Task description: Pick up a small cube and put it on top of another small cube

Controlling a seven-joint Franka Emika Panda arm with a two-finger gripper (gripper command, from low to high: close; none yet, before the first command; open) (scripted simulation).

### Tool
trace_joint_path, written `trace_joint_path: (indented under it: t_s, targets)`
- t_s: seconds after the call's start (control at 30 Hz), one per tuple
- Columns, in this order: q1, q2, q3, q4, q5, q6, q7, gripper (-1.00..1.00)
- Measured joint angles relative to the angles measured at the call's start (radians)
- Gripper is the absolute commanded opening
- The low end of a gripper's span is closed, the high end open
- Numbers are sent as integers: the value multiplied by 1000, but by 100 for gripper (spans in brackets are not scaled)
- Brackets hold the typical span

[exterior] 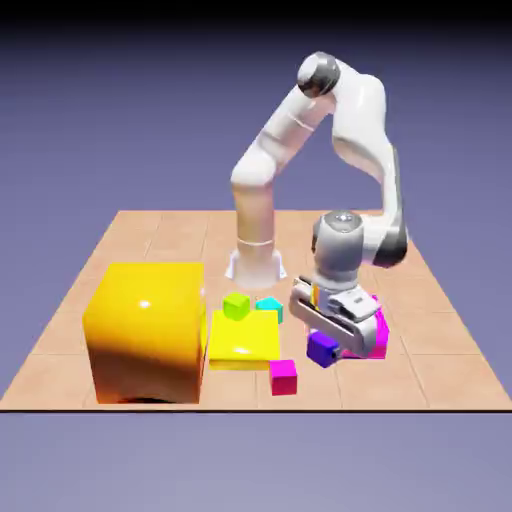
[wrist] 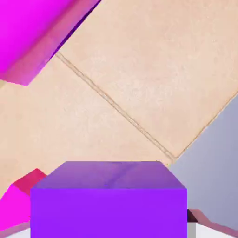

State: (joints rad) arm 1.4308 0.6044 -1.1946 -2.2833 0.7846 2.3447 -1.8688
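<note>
Currently the tiny glossy purple cube [exterior: 323, 348] [wrist: 109, 200] sits clamped between the fingers of the white two-finger gripper [exterior: 328, 335], clear of the tan tiled table [exterior: 150, 235]. Tiny glossy magenta-pink cube [exterior: 284, 376] lies at about 8 o'clock from it, near. Large flat magenta block [exterior: 376, 335] is just behind at 2 o'clock. Risk: landing off-centre, so it tips off. No long axis; top face reads level in the hand view.

A glossy white arm [exterior: 300, 120] with rounded segments, grey joint caps and a flared base.
</note>
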Motion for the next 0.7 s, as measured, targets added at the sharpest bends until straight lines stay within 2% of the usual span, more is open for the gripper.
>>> trace_joint_path:
  t_s: [0.17, 0.23, 0.43, 0.47, 0.53, 0.7]
  targets:
    - [63, -19, -146, -99, 51, -12, -217, -100]
    - [66, -20, -151, -102, 53, -13, -226, -100]
    - [-102, 78, 66, -77, 228, 60, -331, -100]
    - [-127, 93, 98, -73, 255, 71, -346, 100]
    - [-127, 93, 98, -73, 257, 72, -348, 100]
    - [13, 11, -83, -94, 111, 11, -261, 100]
